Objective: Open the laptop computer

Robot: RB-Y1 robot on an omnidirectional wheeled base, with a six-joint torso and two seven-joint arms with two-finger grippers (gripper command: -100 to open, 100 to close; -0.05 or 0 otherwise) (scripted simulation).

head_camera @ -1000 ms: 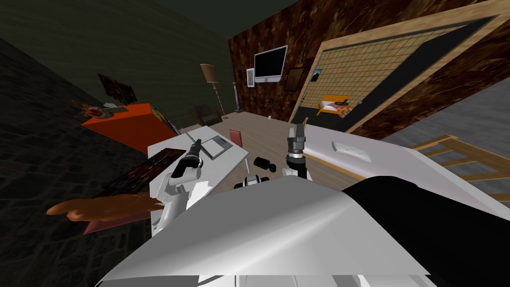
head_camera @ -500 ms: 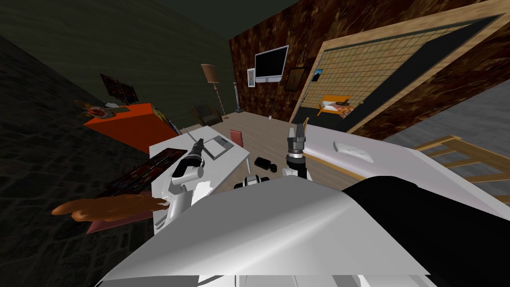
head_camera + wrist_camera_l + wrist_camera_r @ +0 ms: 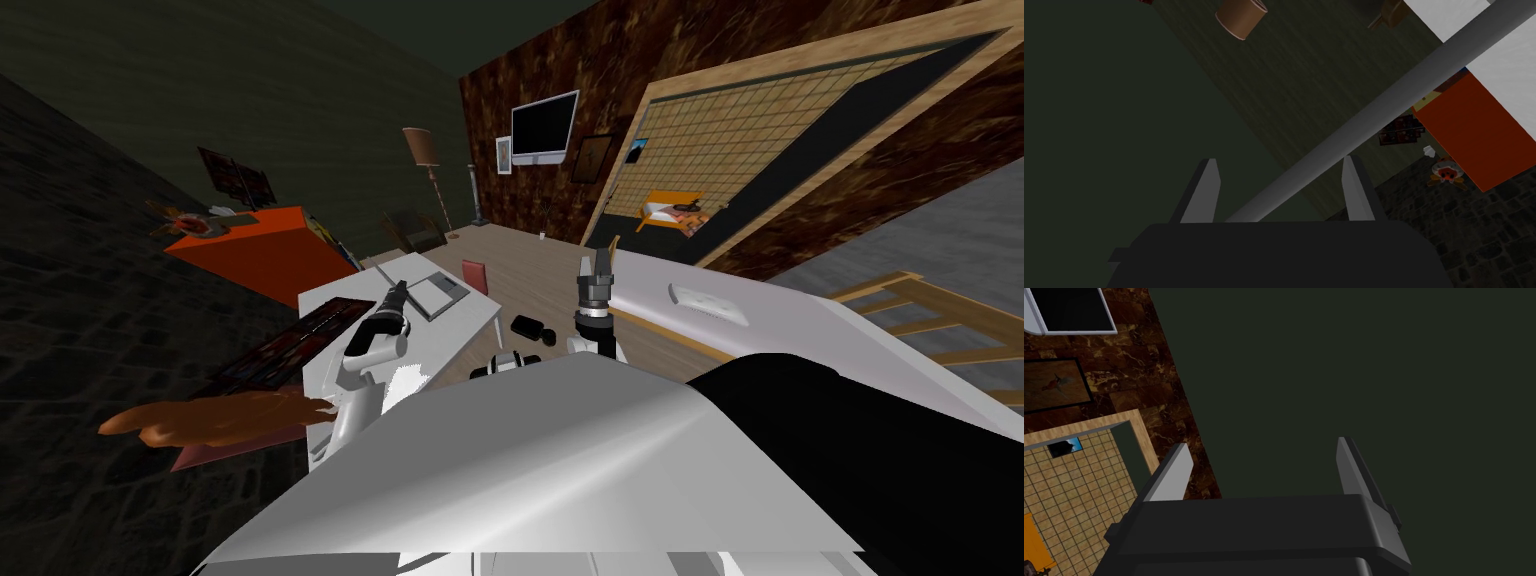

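Between left pincer point(image 3: 1279, 161) fingers point(image 3: 1206, 192), grey bar point(image 3: 1387, 107)

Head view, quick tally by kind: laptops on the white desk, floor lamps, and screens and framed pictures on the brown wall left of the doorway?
Laptop: 1
Floor lamp: 1
Screen: 1
Pictures: 2, a small pale picture and a dark picture
Total: 5
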